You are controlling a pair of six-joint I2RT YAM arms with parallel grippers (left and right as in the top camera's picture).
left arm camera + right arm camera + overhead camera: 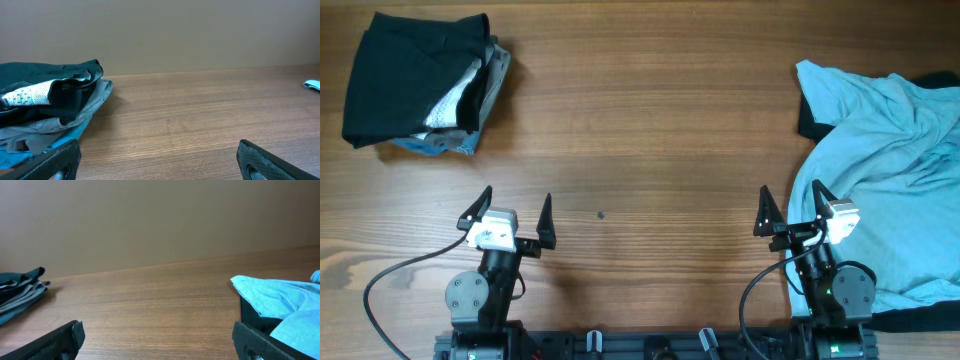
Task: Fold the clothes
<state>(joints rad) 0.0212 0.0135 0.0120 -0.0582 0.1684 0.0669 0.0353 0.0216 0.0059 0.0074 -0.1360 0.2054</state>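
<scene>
A crumpled light blue shirt (895, 160) lies at the right side of the table over a dark garment (807, 122); it also shows in the right wrist view (280, 302). A stack of folded clothes (420, 85), black on top with grey and blue below, sits at the far left and shows in the left wrist view (47, 107). My left gripper (510, 213) is open and empty near the front edge (160, 162). My right gripper (792, 210) is open and empty (157, 340), just left of the blue shirt's edge.
The wooden table (650, 130) runs bare between the two piles. A plain brown wall (150, 220) stands behind the far edge. Cables (395, 275) trail from the arm bases at the front.
</scene>
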